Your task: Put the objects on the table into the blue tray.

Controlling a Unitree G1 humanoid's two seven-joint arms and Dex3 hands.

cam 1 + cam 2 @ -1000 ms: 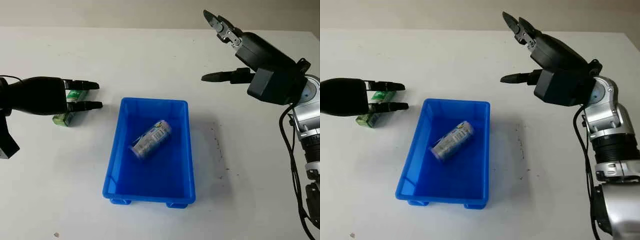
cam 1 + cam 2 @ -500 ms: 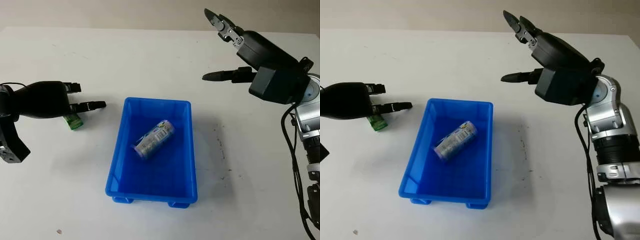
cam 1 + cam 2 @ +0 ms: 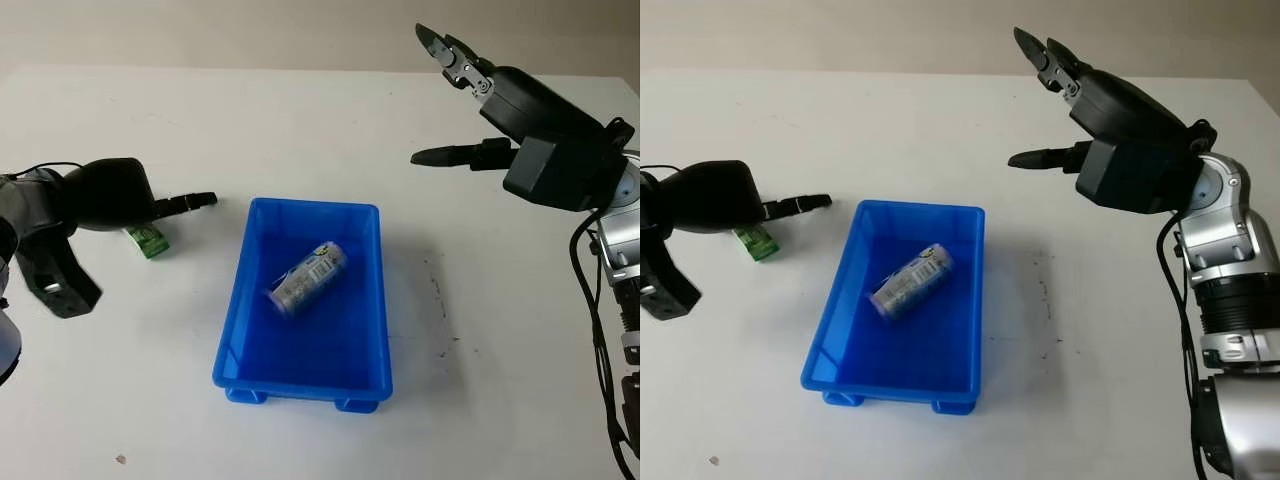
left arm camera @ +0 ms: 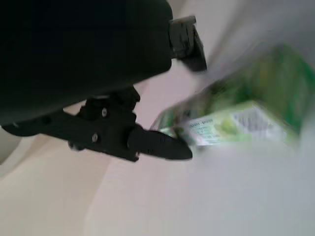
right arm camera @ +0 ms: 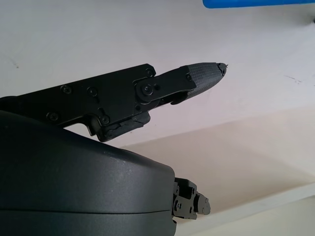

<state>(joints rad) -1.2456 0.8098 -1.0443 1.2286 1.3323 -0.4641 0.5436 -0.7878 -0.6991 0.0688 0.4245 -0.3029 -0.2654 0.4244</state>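
Two hands: one at each side of the white table point(image 3: 300, 120), neither holding anything.
Left hand point(image 3: 110, 195): low over the table, to the left of the blue tray point(image 3: 305, 400); it is open, one black finger point(image 3: 190, 202) pointing toward the tray.
Green carton point(image 3: 147, 239): lies on the table just beside and partly under the left hand, on its near side. In the left wrist view the carton point(image 4: 231, 118) sits close by the fingertips point(image 4: 162, 145), blurred, with no finger closed around it.
Right hand point(image 3: 1120, 140): raised above the far right of the table, well apart from the tray, open.
Blue tray: stands near the table's middle, upright.
Tray contents: one silver can point(image 3: 306, 279) lying on its side, set diagonally on the tray floor.
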